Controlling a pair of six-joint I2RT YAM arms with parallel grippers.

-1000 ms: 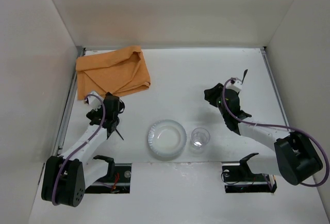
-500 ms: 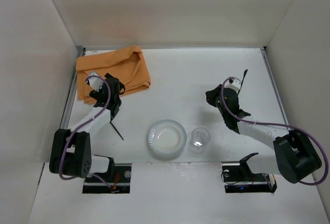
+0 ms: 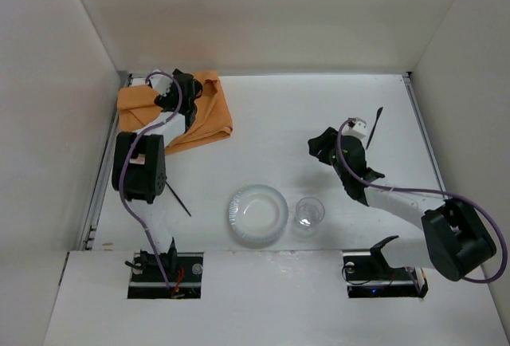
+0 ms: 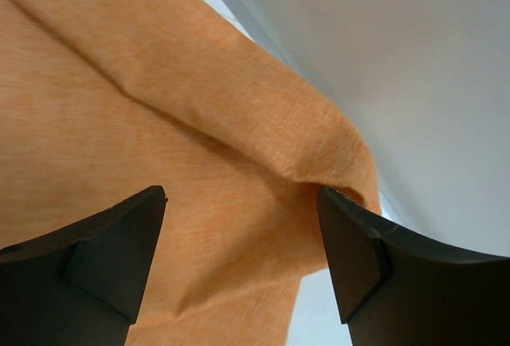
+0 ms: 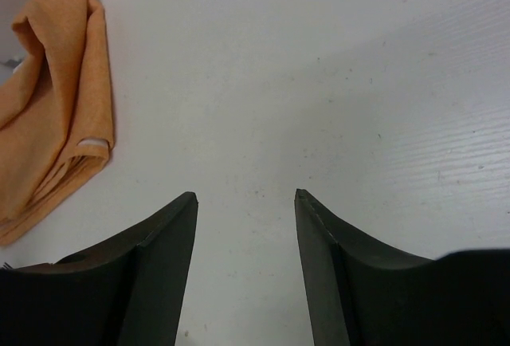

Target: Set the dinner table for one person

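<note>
My left arm reaches to the far left corner of the dinner table (image 3: 319, 107). There the left gripper (image 4: 241, 202) stands open over a fold of the orange cloth (image 4: 119, 107), though I cannot tell if it touches. My right arm bends over the right half, right gripper (image 5: 244, 196) open above bare tabletop, holding nothing. White walls (image 3: 263, 19) close the left, far and right sides; a plate (image 3: 256, 214) and, just beside it, a glass (image 3: 309, 212) sit near front centre. One black utensil (image 3: 178, 201) lies left of the plate and a second black utensil (image 3: 374, 116) lies beside my right wrist, with open surface between cloth and right gripper.
</note>
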